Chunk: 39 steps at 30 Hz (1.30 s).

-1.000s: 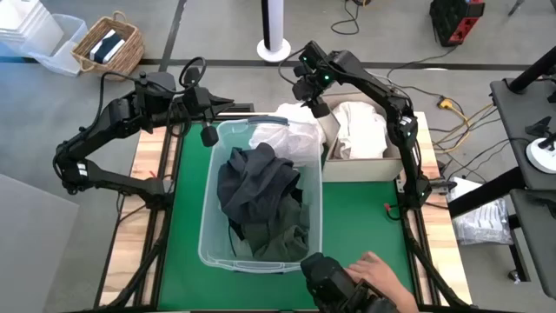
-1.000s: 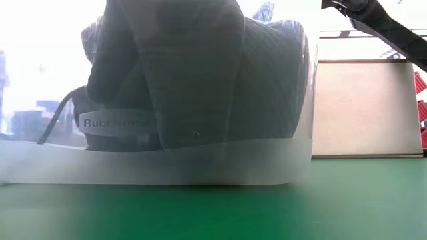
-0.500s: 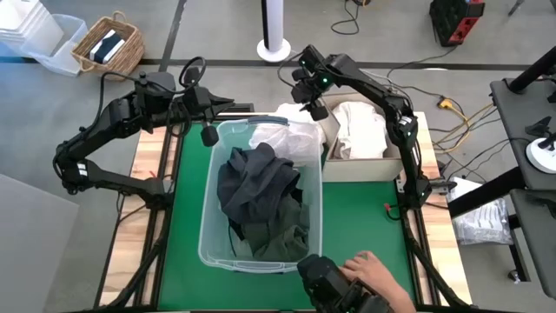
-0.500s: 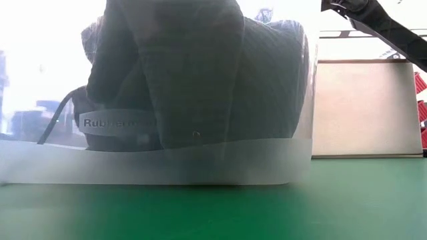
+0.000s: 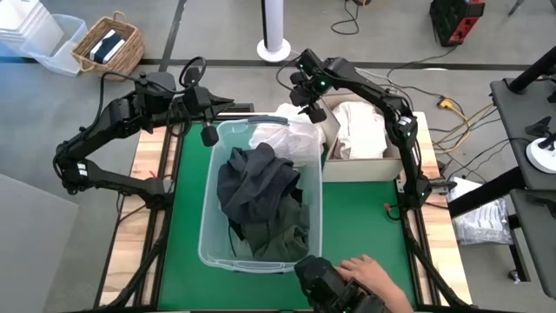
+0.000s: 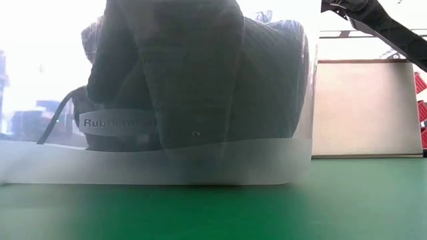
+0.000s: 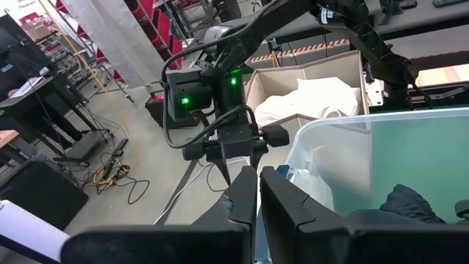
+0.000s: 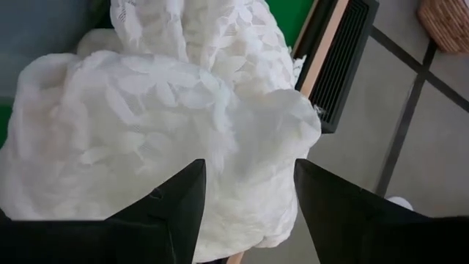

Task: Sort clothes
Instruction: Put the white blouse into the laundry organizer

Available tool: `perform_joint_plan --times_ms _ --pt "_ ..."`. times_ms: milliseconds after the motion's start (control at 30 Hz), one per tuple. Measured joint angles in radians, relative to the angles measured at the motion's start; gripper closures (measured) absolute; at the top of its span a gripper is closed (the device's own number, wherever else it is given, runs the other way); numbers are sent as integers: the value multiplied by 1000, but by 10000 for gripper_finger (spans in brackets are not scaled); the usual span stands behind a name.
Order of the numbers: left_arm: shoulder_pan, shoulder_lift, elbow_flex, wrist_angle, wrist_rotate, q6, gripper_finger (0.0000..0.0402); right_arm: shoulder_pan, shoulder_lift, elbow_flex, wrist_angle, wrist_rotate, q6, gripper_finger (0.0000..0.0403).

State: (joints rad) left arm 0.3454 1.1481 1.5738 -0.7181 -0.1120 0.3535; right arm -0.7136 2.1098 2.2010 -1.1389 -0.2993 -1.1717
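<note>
A clear plastic tub [image 5: 208, 226] stands mid-table on the green mat. Dark clothes [image 5: 261, 196] are heaped inside it and show through its wall in the low view [image 6: 200, 73]. A white lacy garment [image 5: 285, 135] lies at the tub's far end, draped over the rim [image 8: 168, 110]. More white clothes [image 5: 360, 129] lie in the beige cardboard box [image 5: 365, 165] to the tub's right. My right gripper [image 5: 307, 106] hangs open just over the white garment [image 8: 249, 213]. My left gripper [image 5: 226, 104] is shut and holds nothing, above the tub's far left corner [image 7: 258, 183]. My right gripper points steeply down at the white garment's bunched top [image 8: 242, 147], one finger [image 8: 172, 205] on either side of it. I cannot tell whether the fingers touch the cloth.
A person's hand [image 5: 365, 269] and a dark device [image 5: 323, 283] are at the table's near edge, beside the tub. Bare green mat [image 5: 182, 200] lies to the tub's left and in front of the box. A wicker basket [image 5: 109, 43] stands on the floor.
My right gripper has sunk a little toward the white garment. The person's hand at the near edge has moved a little left. The clothes have stayed in place.
</note>
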Motion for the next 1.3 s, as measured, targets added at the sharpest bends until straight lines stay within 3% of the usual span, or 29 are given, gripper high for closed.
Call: perform_joint_plan --times_ms 1300 --pt "0 0 0 0 0 -4 401 -42 -5 0 -75 -94 -44 213"
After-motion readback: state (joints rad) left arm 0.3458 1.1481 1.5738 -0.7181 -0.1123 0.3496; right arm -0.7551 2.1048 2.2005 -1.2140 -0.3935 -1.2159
